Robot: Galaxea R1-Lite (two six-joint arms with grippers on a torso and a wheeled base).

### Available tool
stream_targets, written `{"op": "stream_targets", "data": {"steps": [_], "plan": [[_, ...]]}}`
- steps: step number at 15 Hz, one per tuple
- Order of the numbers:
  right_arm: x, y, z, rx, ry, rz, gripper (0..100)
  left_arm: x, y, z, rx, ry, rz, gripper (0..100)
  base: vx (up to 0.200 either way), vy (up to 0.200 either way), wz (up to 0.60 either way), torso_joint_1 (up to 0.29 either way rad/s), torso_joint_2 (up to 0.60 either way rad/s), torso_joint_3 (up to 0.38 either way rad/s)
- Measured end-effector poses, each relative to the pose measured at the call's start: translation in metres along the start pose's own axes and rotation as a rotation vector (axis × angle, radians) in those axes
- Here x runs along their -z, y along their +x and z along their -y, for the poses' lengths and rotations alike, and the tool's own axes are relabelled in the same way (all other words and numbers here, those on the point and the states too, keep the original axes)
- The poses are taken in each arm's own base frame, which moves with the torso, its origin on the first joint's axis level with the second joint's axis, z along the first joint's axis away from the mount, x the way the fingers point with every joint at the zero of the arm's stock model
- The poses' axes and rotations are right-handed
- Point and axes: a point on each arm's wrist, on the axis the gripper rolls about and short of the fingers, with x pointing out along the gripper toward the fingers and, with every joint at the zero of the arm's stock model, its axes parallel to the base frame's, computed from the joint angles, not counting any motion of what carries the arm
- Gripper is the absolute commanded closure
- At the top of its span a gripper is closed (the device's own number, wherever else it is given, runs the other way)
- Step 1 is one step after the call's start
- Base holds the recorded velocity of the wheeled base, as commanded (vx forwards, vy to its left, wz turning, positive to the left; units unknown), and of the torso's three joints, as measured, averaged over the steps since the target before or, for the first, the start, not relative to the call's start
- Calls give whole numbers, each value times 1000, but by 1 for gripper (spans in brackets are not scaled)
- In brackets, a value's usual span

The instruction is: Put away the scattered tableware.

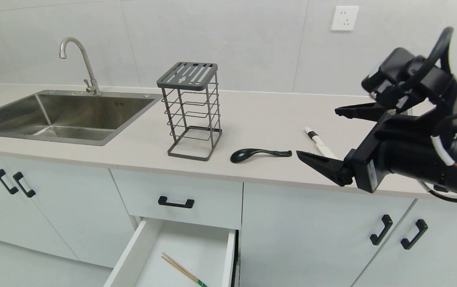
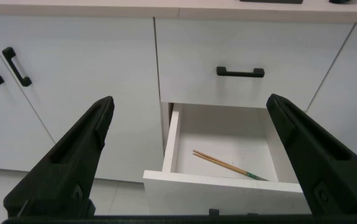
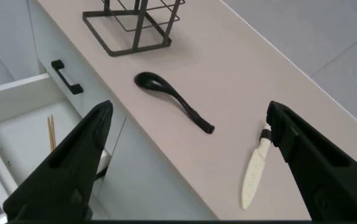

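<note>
- The right hand (image 1: 317, 132) hung over the right part of the table (image 1: 140, 147), its fingers spread wide with nothing between them.
- The left hand (image 2: 189, 99) was low in front of the cabinets, facing the open drawer (image 2: 222, 184); it too gaped wide and held nothing.
- A black spoon (image 1: 258, 154) lay on the table near the front edge, bowl towards the wire rack (image 1: 192, 109), handle pointing to the right hand.
- A pale knife (image 1: 319, 142) lay just right of the spoon's handle end, not touching it, partly behind the right hand's lower finger.
- A pair of chopsticks (image 2: 228, 165) lay slantwise on the drawer's floor.
- The rack stood upright between the sink (image 1: 5, 125) and the spoon.
- The upper drawer with the black handle (image 1: 176, 203) was closed.
</note>
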Motion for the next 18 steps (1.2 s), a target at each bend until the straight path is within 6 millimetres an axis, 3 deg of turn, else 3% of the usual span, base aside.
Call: {"op": "stream_targets", "data": {"steps": [5,10,18], "plan": [[-4,14,0,-79,-13,-97,0,0,0,0,0,0,0,0,0,0,0,8,-15,-9],[1,46,-7,-156,-28,-220,0,0,0,0,0,0,0,0,0,0,0,0,0,0],[16,96,-8,-140,47,-312,0,0,0,0,0,0,0,0,0,0,0,0,0,0]]}}
